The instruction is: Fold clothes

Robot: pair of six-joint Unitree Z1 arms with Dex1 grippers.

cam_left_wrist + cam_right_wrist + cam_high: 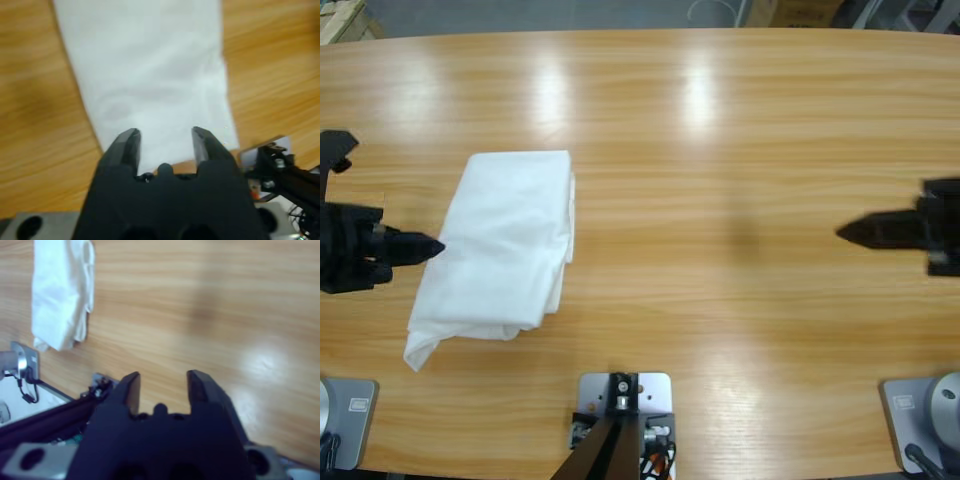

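Note:
The white shirt (505, 245) lies folded into a narrow bundle on the left part of the wooden table (720, 150), a loose corner trailing toward the front left. My left gripper (430, 246) hovers at the bundle's left edge, and in the left wrist view the left gripper (163, 137) is open well above the cloth (150, 75), holding nothing. My right gripper (848, 233) hovers far to the right over bare wood. In the right wrist view the right gripper (161, 382) is open and empty, with the shirt (60, 290) far off. No printed text shows.
Bare tabletop stretches between the shirt and the right gripper. Beyond the table's far edge lie a grey floor and some boxes (800, 12).

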